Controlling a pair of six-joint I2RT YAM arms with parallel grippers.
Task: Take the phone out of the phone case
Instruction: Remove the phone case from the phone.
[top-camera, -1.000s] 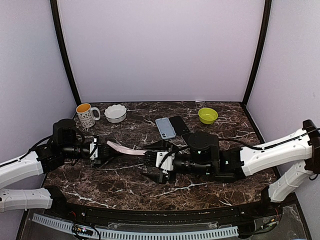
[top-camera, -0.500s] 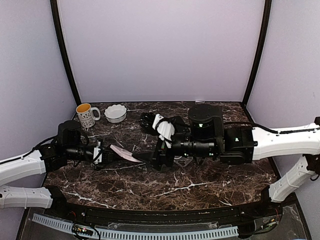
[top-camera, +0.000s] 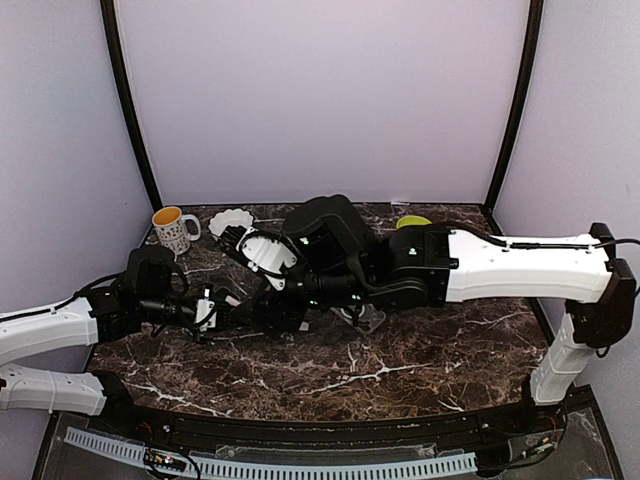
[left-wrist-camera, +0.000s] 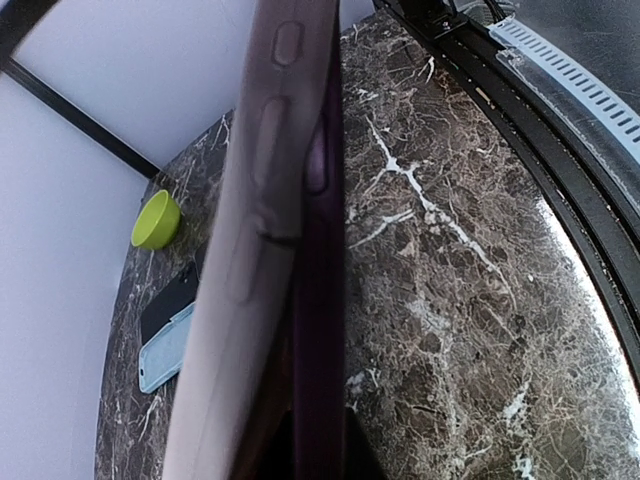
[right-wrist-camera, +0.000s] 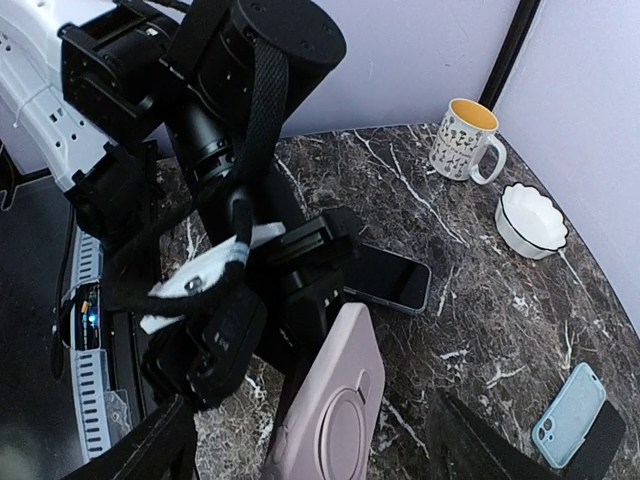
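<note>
**While left pinches the case, right stands spread**

Your left pincer (right-wrist-camera: 315, 300) is pressed together on one end of the pink phone case (right-wrist-camera: 335, 410). The case sticks out toward 3 o'clock, with its ringed back facing the right wrist cam. Right pincer (right-wrist-camera: 312, 450) is spread wide, one finger on either side of the case and neither touching it.

In the left wrist view you get the case edge-on, with a dark strip along its open face. Can't tell if anything sits inside.

A dark phone (right-wrist-camera: 385, 280) lies flat on the bench (right-wrist-camera: 480, 320) just beside the left pincer, on its 12 o'clock side.

Mug (top-camera: 172, 230) and white bowl (top-camera: 230, 218) sit at 10–11 o'clock, green bowl (left-wrist-camera: 155, 220) at 1 o'clock. Blue case (left-wrist-camera: 165, 350) and black phone (left-wrist-camera: 170, 300) lie side by side near the green bowl.
</note>
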